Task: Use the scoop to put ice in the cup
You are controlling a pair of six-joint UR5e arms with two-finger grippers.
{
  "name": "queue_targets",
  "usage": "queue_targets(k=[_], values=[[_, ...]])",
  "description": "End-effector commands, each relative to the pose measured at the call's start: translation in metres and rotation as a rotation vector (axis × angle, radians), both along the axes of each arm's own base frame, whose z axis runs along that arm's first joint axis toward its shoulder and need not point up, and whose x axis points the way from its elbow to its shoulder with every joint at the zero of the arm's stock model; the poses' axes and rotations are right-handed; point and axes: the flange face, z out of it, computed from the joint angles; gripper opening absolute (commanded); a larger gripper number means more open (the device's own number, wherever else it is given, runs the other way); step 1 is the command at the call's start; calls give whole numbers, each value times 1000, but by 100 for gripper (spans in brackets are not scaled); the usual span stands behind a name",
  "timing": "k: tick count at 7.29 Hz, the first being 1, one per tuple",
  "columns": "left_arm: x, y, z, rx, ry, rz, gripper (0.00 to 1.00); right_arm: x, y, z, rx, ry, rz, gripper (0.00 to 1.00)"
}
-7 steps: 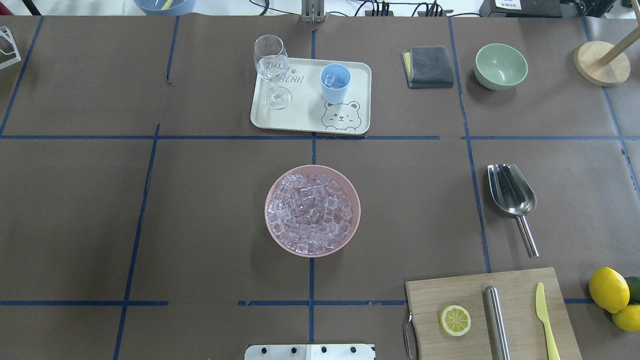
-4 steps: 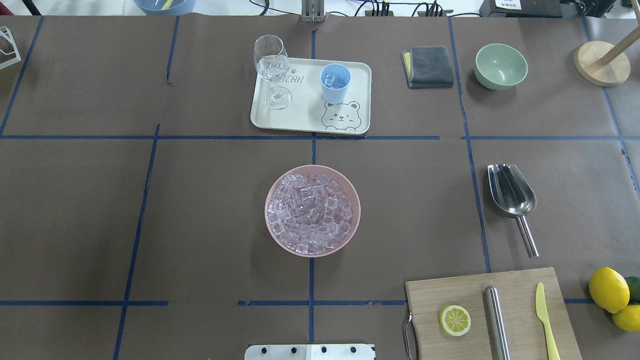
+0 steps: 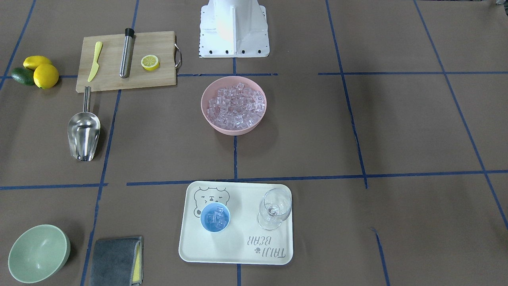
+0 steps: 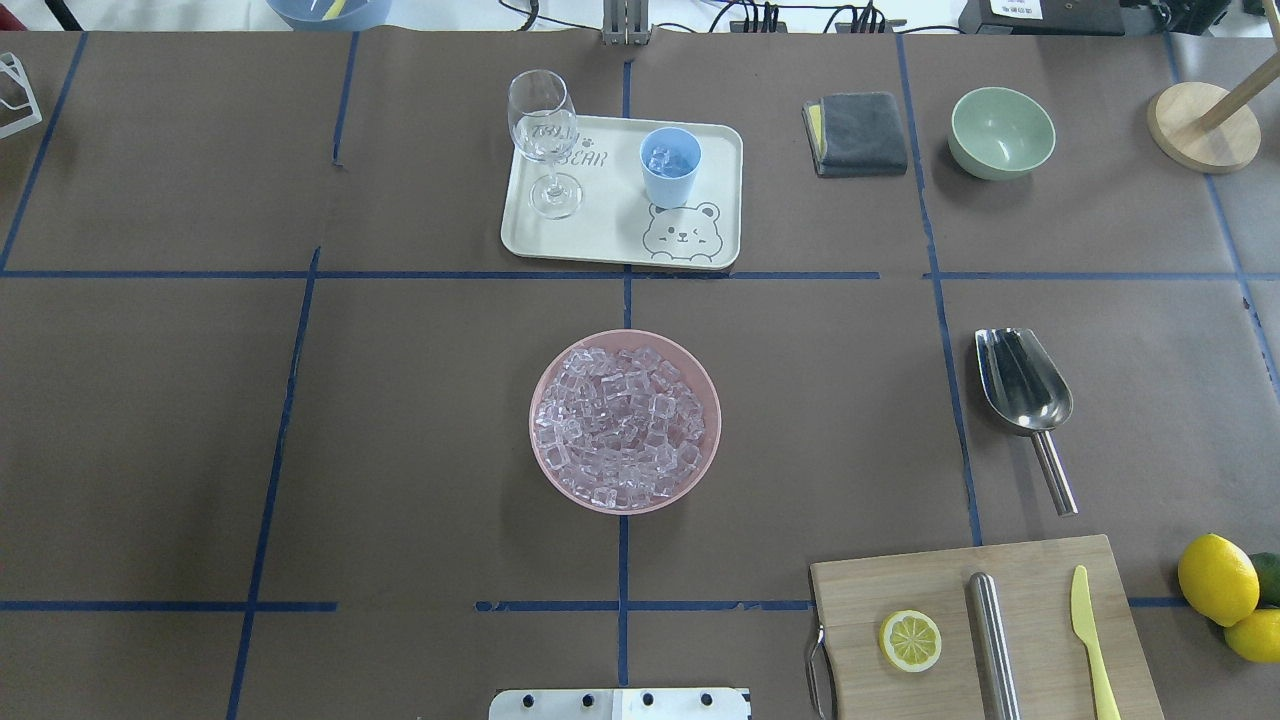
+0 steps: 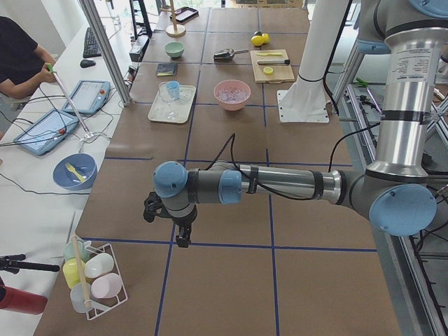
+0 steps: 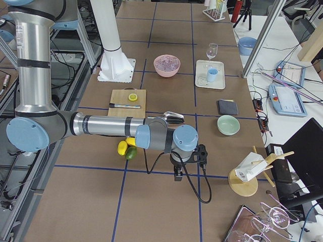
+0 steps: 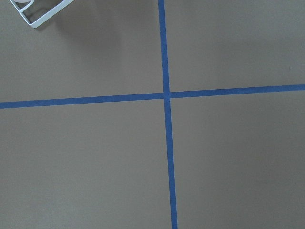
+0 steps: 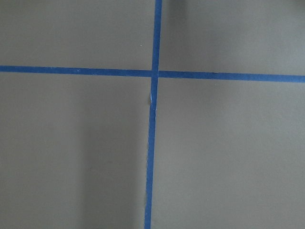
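Nearest the base I see the cutting board (image 4: 900, 580); just past it the scoop (image 4: 1022, 380) lies flat on the robot's right, nothing touching it; ice (image 4: 624, 420) fills the pink bowl (image 4: 535, 425) at centre; farthest, the cup (image 4: 670, 165) stands on the tray (image 4: 600, 235) with a few cubes inside. The left gripper (image 5: 183, 241) and right gripper (image 6: 177, 176) hang over tape crossings at the table's ends; I cannot tell their opening.

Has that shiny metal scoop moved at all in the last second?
No. The shiny stainless-steel scoop lies exactly as before, just right of the vertical blue tape line in the overhead view.
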Motion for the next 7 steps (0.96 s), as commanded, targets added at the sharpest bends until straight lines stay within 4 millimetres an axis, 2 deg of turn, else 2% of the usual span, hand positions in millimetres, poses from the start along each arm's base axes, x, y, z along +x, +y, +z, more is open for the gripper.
queue_targets(k=[1,7], values=[[0,0,0,0,-1,-1,100,0,-2,-2,-7,5,11,100],[0,0,-1,1,-1,1,100,4,-4,-2,-80,8,84,100]])
